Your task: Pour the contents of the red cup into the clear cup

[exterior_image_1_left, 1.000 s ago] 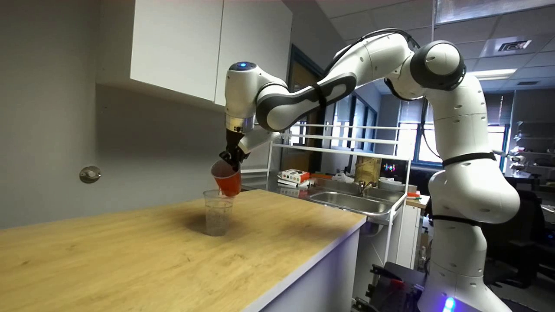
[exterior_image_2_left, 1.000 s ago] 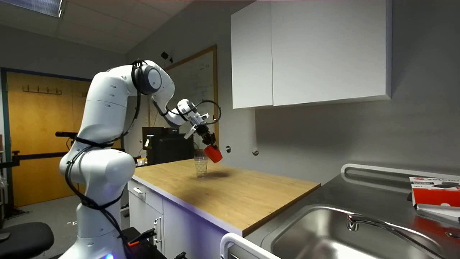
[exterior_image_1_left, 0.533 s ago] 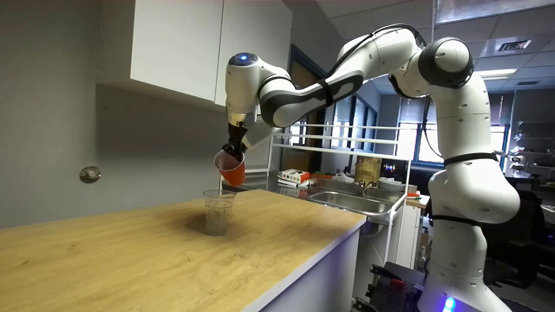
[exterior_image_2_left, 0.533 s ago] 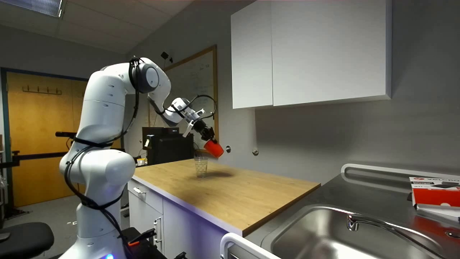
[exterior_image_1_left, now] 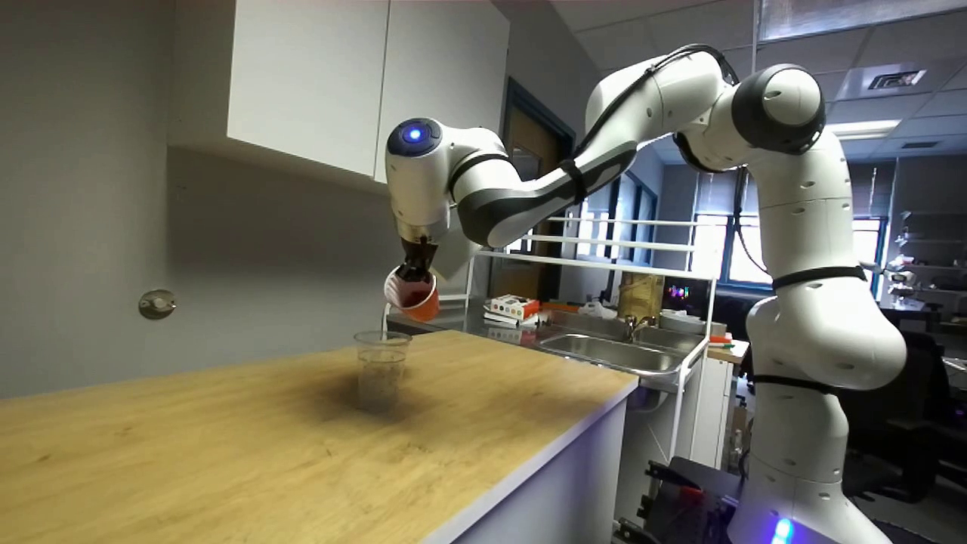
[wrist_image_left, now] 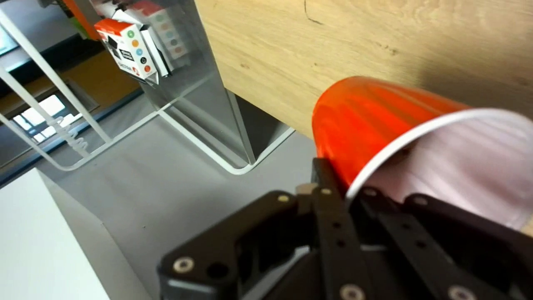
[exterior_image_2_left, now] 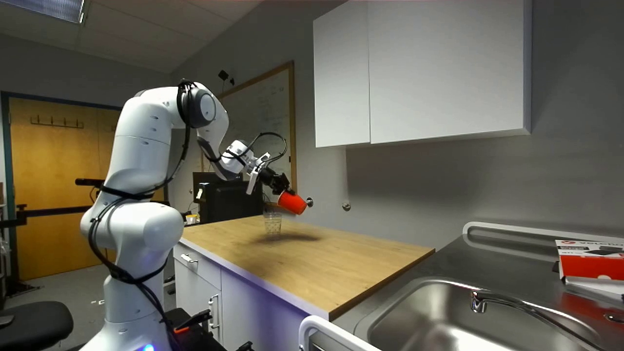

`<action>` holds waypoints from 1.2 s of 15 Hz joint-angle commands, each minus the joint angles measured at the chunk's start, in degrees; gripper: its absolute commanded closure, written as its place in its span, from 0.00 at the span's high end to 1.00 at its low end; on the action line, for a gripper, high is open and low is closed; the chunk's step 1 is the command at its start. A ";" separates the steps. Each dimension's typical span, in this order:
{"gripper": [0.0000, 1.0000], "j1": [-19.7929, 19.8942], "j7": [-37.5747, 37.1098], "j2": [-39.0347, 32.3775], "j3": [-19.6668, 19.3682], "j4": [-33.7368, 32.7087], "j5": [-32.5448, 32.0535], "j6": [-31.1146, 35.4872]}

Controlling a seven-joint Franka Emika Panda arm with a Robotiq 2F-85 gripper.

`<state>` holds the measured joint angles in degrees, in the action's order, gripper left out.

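A box [exterior_image_2_left: 592, 266] lies near a metal sink [exterior_image_2_left: 419, 312] with a curved faucet [exterior_image_2_left: 516, 304].

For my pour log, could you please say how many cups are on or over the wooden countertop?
2: the red cup, tilted in the gripper above the wooden countertop, and the clear cup, upright on it. Another nested in the clear one can't be excluded.

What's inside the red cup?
In the wrist view, inside the red cup I see a whitish wall, one finger of the claw and a blurry dark patch I can't name. The claw covers part, and I can't make out the bottom.
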<state>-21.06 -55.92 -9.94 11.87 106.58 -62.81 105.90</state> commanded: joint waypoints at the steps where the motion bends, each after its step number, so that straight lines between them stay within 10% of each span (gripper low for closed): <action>1: 0.05 -0.72 -1.58 -0.70 1.94 0.58 -3.98 -3.95; 18: 0.05 -4.84 -2.12 -5.83 5.96 0.78 -22.78 -18.54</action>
<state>-25.78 -56.98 -15.31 17.21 107.24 -82.45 89.84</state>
